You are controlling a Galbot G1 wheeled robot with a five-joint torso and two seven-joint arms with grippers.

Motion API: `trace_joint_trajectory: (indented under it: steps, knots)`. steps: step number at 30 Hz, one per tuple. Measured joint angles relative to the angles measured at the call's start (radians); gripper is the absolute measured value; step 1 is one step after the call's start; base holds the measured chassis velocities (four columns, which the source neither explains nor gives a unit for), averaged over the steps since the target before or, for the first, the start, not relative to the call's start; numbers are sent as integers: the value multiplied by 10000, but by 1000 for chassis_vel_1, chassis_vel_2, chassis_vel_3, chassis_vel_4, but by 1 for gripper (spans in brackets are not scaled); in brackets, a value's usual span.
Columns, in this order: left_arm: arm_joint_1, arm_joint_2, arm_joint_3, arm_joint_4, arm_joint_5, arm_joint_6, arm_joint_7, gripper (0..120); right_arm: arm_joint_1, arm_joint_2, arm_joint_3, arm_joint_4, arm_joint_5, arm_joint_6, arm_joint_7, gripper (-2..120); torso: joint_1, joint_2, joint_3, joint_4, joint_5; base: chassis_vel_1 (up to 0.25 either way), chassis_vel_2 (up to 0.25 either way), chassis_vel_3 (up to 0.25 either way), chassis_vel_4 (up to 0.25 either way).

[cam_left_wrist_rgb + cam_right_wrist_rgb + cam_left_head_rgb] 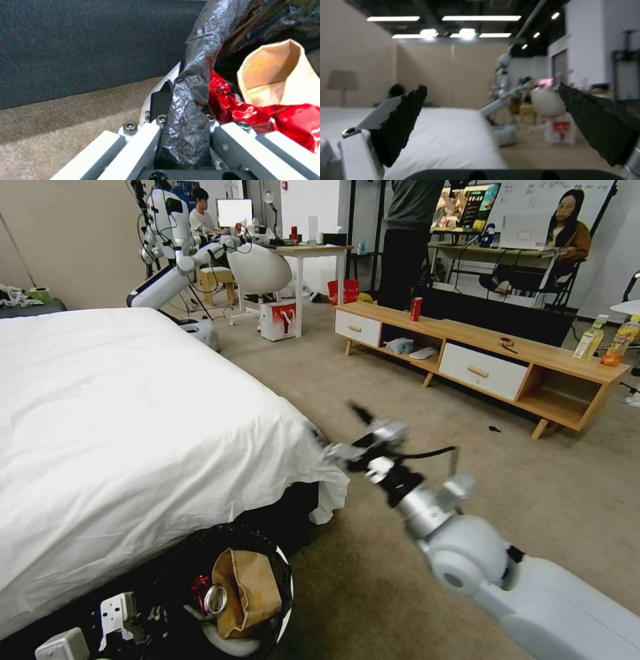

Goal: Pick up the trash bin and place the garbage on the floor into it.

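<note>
Trash bin [267, 573] liner in left hand [185, 120]

White trash bin [283, 617], black liner, tan bag [248, 590].

The room is bright. Long ceiling lights [443, 18] glow white and glare a little in the right wrist view, where everything far away looks soft and fuzzy. The right gripper [347, 437] looks smeared, maybe from moving. The bed [120, 400] shines almost too white. Dark shadow sits under its edge. Straight lines bend near the head view's edges.
</note>
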Motion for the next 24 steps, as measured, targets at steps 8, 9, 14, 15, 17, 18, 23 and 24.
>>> trace_joint_trajectory:
  steps: [8,9,14,15,17,18,23,24]
  knots:
    - [199,-395,-9,-121,596,-218,144,1,-1834,672,2715,-6,-1217,825,94,91,0,0,0,11,-1,0,0,0,0]
    - [216,-444,-9,-124,663,-251,153,1,-2344,779,3523,101,-1495,858,90,90,0,0,-1,5,-1,0,0,0,0]
    - [227,-588,-5,-152,813,-303,162,1,-3948,1138,5414,503,-2429,806,99,90,0,0,0,3,-1,0,0,0,0]
    - [226,-639,-1,-155,859,-327,163,1,-4441,1260,5797,663,-2731,749,127,90,0,0,-1,5,-3,0,0,0,0]
    - [224,-682,10,-155,928,-363,178,1,-4892,1379,6076,802,-3028,690,157,90,-1,1,-1,5,-2,0,0,0,0]
    - [224,-730,29,-150,1034,-417,209,1,-5403,1537,6295,952,-3453,619,276,90,0,1,-2,4,-2,0,0,0,0]
    - [225,-815,93,-108,1259,-528,266,1,-6568,2463,6556,1298,-4912,417,725,90,0,1,-1,9,-5,0,0,0,0]
    - [226,-815,104,-85,1368,-579,310,1,-6865,2863,6557,1286,-5439,467,801,90,-1,1,-1,6,-2,0,0,0,0]
